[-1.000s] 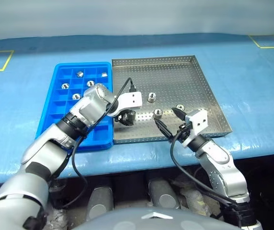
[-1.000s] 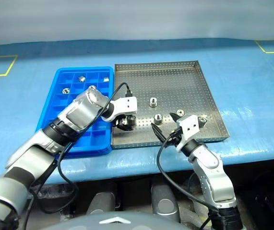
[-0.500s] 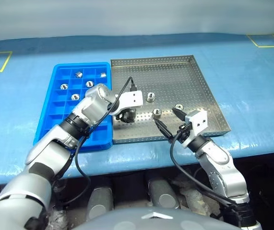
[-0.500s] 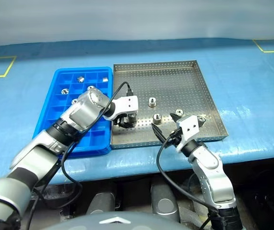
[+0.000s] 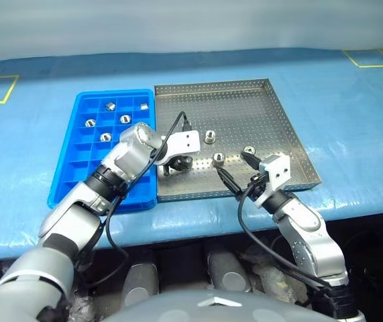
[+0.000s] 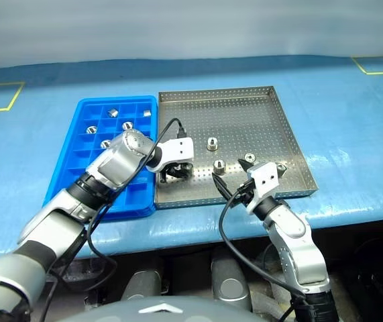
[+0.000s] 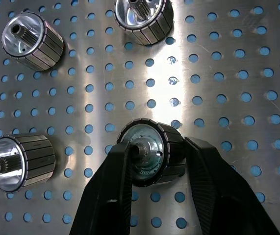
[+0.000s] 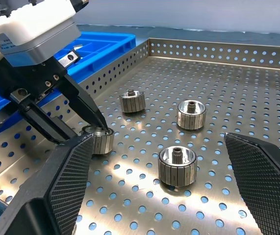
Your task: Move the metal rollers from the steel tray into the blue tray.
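Partly hidden between the left pincer's (image 7: 152, 164) two black fingers (image 7: 105, 196), one metal roller (image 7: 152, 152) stood on the perforated floor of the steel tray (image 5: 245, 107), near the tray's left front part; the fingers pressed against both its sides, so the pincer was closed on it, and the roller's base was still on the metal. From the head views that roller was hard to make out under the white wrist housing.

Three other metal rollers (image 8: 177, 165) lay loose in the steel tray: one (image 8: 132, 101) further back near the middle, one (image 8: 191, 114) toward the right, and one close to the front, all well apart from each other. Four of the blue tray's (image 5: 77, 168) rear cells each held one roller (image 5: 110, 105), and a fifth showed at the back row's right end; the left arm covered its front right cells, so their contents could not be told.

Over the steel tray's front right part the right pincer (image 5: 233, 169) hovered with its jaws spread wide, holding nothing, the nearest loose roller just ahead of its tips.

Both trays sat side by side, touching, on the blue-covered surface (image 5: 352, 121).
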